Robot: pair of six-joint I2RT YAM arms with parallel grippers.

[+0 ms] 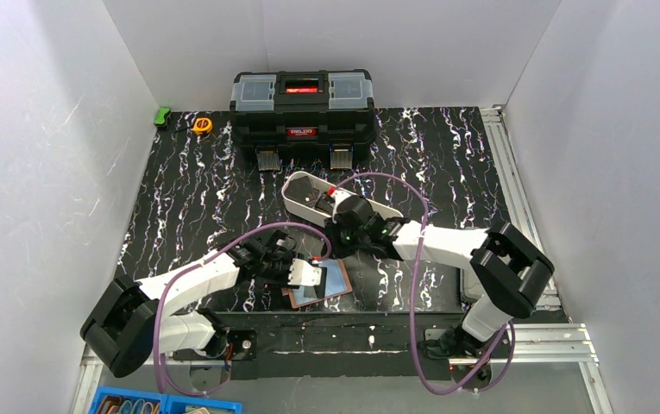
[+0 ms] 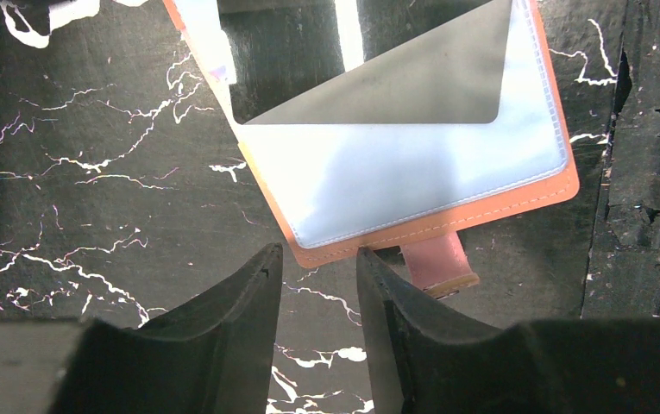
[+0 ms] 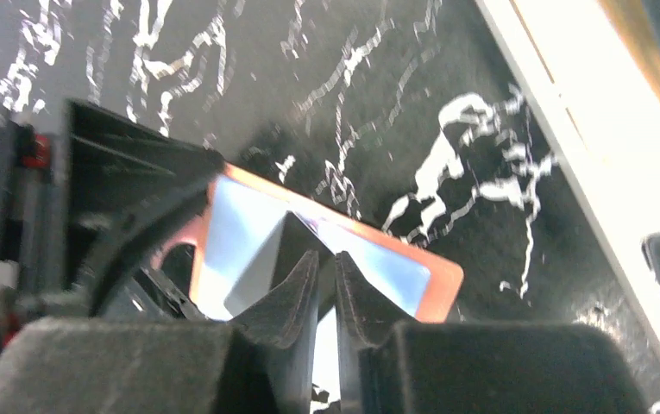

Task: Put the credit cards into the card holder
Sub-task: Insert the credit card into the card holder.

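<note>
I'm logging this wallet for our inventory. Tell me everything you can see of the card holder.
The card holder lies open and flat on the black marbled mat, near the table's front edge. Its rim is tan-orange stitched leather, framing a pale, glossy clear window. A pink snap tab sticks out from one side. A grey card-like sheet slants across the window. The left end effector hangs open at the tab side; whether it touches cannot be told.
</note>
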